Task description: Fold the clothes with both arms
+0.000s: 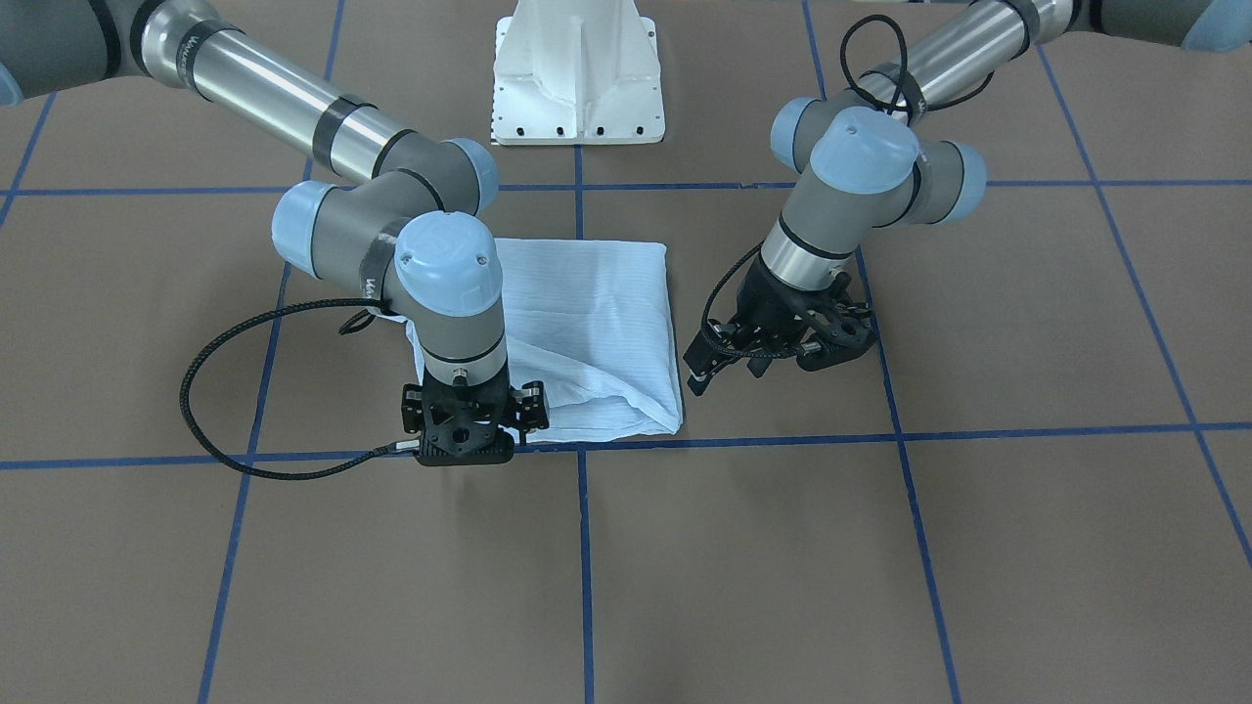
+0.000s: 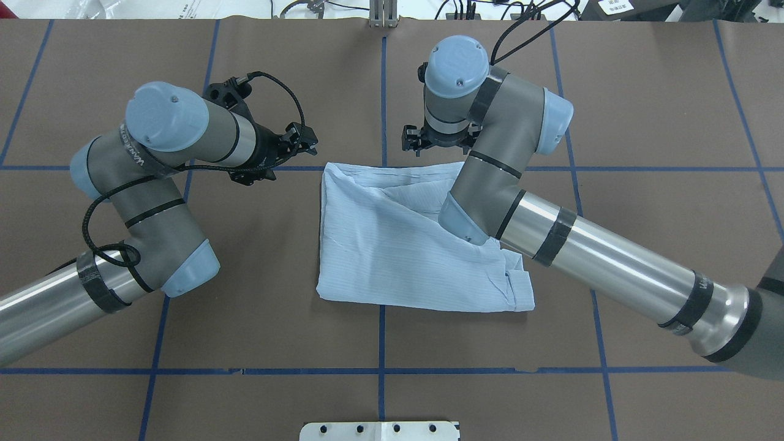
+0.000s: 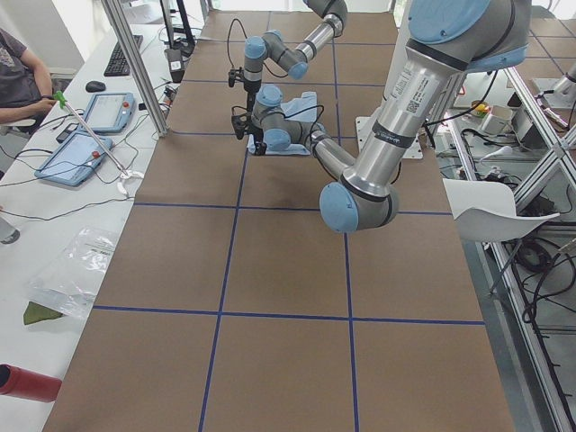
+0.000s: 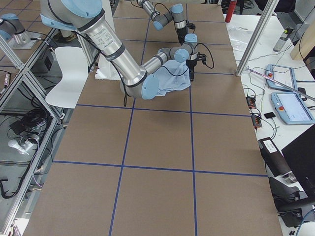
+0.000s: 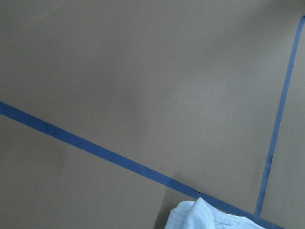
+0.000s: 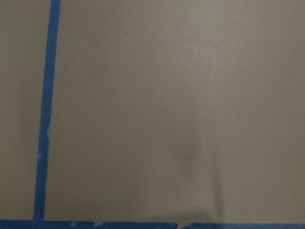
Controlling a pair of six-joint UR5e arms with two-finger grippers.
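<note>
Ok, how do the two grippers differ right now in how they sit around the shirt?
The right gripper points straight down at the shirt's far edge; the left gripper is tilted, beside the shirt over the table. Both are black and near the shirt.

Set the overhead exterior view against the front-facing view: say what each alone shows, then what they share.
Only overhead: the shirt's layered corner nearest the right arm's forearm, and cables past the table's far edge. Only front-facing: the white pedestal's upright body. Both: the folded shirt, the left arm, the left hand, the right hand and the blue-taped brown table.
</note>
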